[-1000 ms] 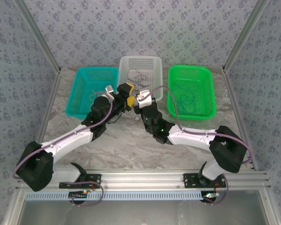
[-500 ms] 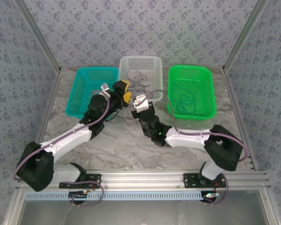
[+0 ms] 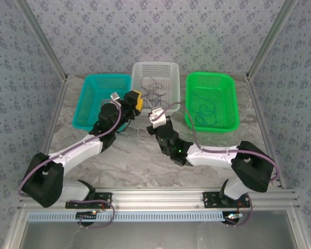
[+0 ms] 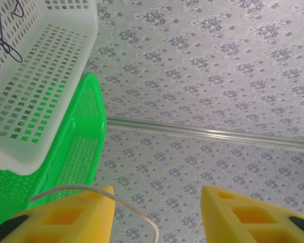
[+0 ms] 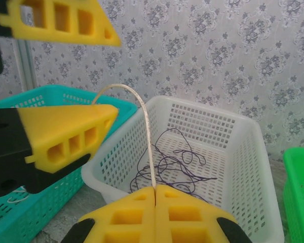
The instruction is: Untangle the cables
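Observation:
My right gripper is shut on a whitish cable, just in front of the white basket. The cable rises from its jaws and arcs left between the yellow fingers of my left gripper. That left gripper is open, and the whitish cable curves over its left finger into the gap. From above, the left gripper and right gripper stand close together in front of the white basket. A loopy tangle of dark purple cables lies inside that basket.
A teal basket stands left of the white one and a green basket right of it, with dark cables in the green one. The three baskets line the back of the marble table. Patterned walls close in the sides.
The left gripper has swung left and back towards the teal and white baskets while its jaws narrowed. The right gripper has shifted slightly nearer and stays shut on the whitish cable.

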